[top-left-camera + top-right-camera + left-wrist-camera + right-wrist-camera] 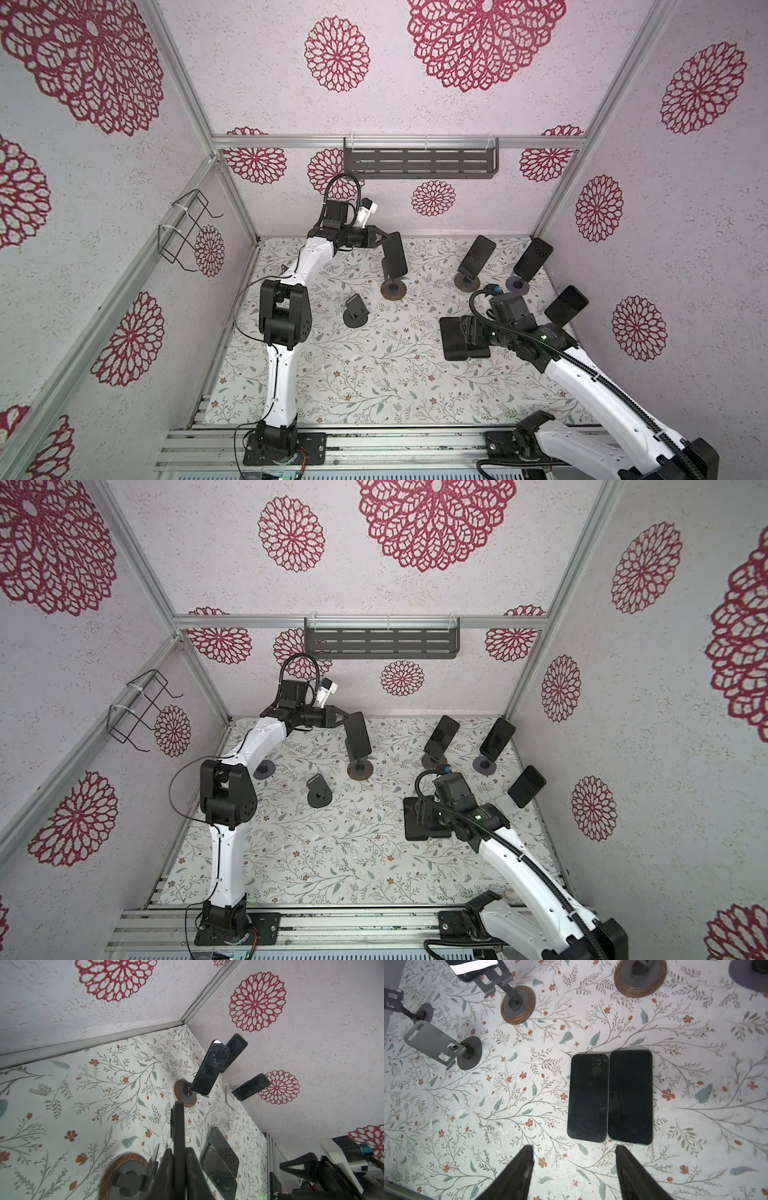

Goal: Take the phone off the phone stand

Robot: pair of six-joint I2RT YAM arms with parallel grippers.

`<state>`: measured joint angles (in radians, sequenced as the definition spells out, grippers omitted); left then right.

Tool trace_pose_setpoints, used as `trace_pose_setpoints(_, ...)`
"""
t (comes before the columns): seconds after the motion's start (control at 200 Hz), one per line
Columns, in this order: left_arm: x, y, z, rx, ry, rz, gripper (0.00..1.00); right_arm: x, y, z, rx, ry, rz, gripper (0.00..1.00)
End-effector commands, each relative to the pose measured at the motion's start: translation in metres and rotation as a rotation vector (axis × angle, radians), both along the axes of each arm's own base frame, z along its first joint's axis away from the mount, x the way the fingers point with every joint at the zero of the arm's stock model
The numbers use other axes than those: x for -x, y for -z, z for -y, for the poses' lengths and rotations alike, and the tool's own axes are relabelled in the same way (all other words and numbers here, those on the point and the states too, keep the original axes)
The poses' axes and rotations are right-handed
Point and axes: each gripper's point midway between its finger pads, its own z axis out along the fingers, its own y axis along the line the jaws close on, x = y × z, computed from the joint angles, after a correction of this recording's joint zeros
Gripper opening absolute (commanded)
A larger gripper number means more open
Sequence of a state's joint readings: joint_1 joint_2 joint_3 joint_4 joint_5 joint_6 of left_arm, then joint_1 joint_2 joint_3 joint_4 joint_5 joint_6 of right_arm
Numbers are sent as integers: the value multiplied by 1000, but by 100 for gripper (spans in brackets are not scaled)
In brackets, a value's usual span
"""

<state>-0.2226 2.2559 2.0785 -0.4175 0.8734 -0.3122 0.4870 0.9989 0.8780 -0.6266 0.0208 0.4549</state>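
The right arm covers part of the two flat phones (451,343) at lower right in both top views, the left arm hides part of a grey stand base (264,769), and whether the gripped phone (395,259) rests in its wood-rimmed stand (393,289) at centre is unclear. Six phones show, three of them propped phones (481,255) at centre right, plus two empty stands (356,312). The left gripper (385,239) is clamped on that phone's top edge; the right gripper (574,1152) hangs spread, empty, over the flat pair.

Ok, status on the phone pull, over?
Left pincer shut on phone. Phone not yet clear of wood-rimmed stand. Right pincer open over two flat phones. Lift path looks clear.
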Motion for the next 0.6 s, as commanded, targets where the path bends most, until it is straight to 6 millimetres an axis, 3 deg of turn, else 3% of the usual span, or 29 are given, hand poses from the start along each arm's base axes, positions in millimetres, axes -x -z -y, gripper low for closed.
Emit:
trace_pose_setpoints(0.0, 11, -74, -13, 86, -39, 45, 11, -10, -26, -8, 5, -53, 60, 66)
trace_pose_setpoints(0.23, 47, -59, -24, 82, -124, -113, 2, -19, -45, -37, 19, -167, 70, 67)
trace_pose_setpoints(0.255, 57, -71, -26, 92, -132, -101, 0, -21, -46, -40, 25, -176, 71, 67)
trace_pose_setpoints(0.32, 70, -67, -27, 114, -148, -137, 0, -24, -51, -50, 35, -203, 80, 68)
trace_pose_setpoints(0.47, 105, -46, -15, 128, -109, -284, 0, -32, -60, -79, 34, -267, 89, 75)
trace_pose_setpoints(0.595, 132, -32, -4, 64, -49, -300, 0, -37, -59, -102, -2, -288, 82, 84)
